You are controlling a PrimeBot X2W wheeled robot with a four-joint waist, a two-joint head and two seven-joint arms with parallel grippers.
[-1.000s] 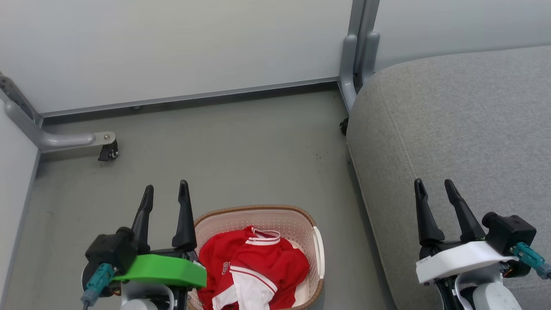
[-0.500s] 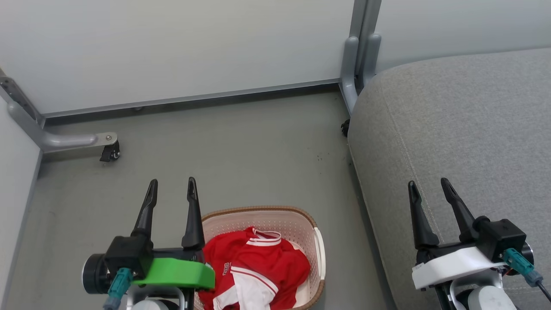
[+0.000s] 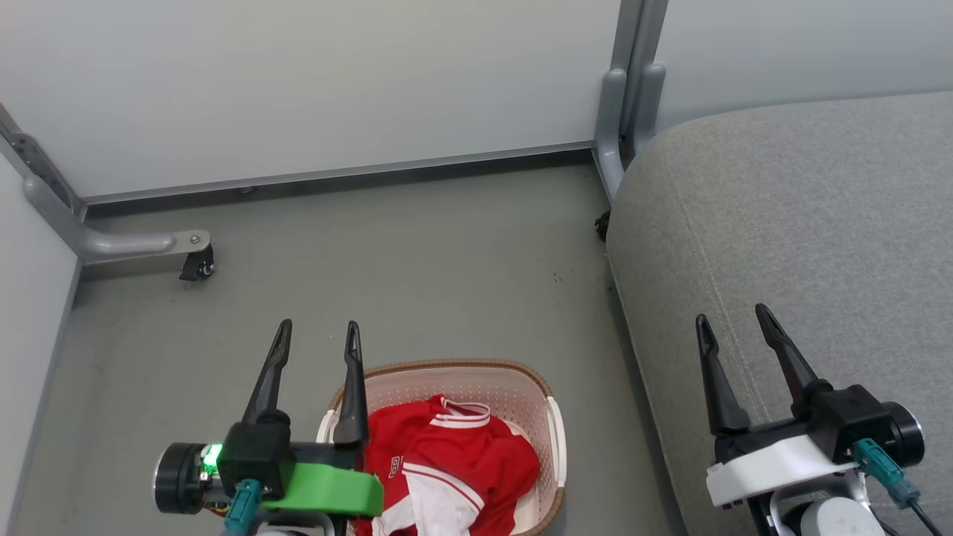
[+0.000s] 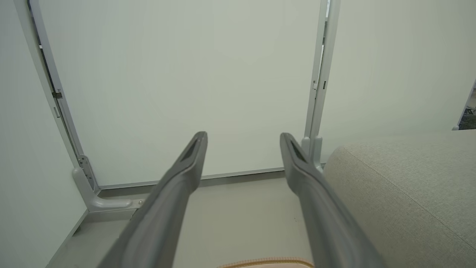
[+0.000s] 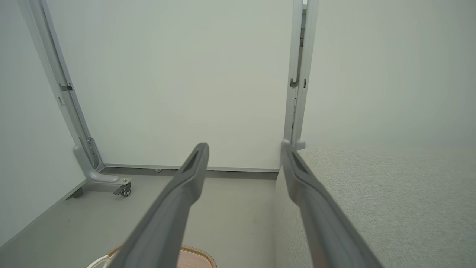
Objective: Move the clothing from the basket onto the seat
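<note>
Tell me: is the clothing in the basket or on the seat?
In: the red clothing lies bunched inside the basket; the visible part of the seat is bare.

Head cam: set high, faces fwd and down on floor [image 3: 417,260], basket [image 3: 447,365], seat [image 3: 819,223]. L and R wrist cams: set low, face partition wall [image 4: 186,74]. All 3 views share wall base and seat's rounded corner.
</note>
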